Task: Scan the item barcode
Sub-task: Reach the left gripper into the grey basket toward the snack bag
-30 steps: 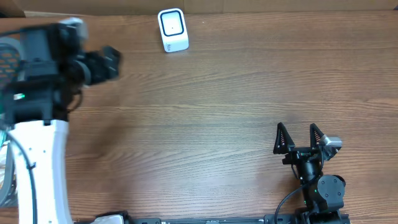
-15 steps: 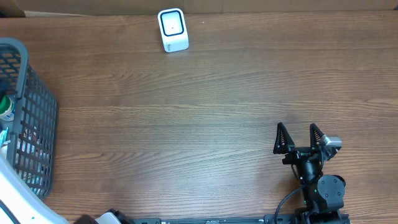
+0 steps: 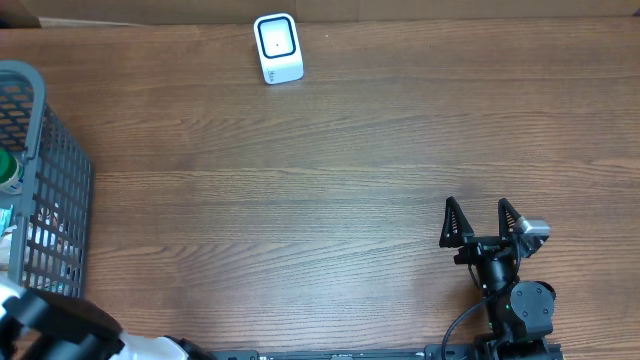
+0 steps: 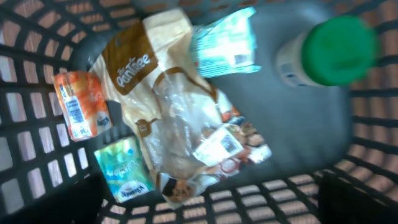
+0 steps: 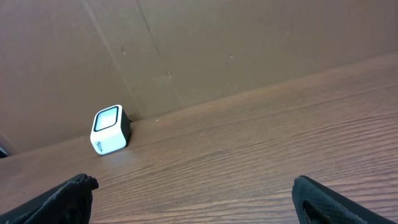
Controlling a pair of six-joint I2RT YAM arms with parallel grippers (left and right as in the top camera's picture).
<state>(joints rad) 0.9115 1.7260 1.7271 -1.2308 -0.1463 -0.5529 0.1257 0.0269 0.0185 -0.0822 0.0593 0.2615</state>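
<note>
Our left claw [image 4: 208, 190] hangs spread wide over the basket [image 3: 65, 200], where the bag [image 4: 168, 118] lies. Our right claw [image 3: 485, 222] rests released, well apart from the scanner [image 3: 278, 47].

White scanner [image 3: 278, 47] stood upright at top of the overhead frame, left of centre; crumpled tan bag [image 4: 168, 106] lay mid-frame in the left wrist view, barcode label [image 4: 217, 144] facing up.

The left arm [image 3: 55, 328] has pulled off the far-left corner of the desk [image 3: 350, 180], where it hung a second ago; only its dark end now shows at the near-left corner. The basket [image 3: 60, 200] it covered lies open to view along the left edge, a green-capped bottle [image 3: 8, 170] inside.
</note>
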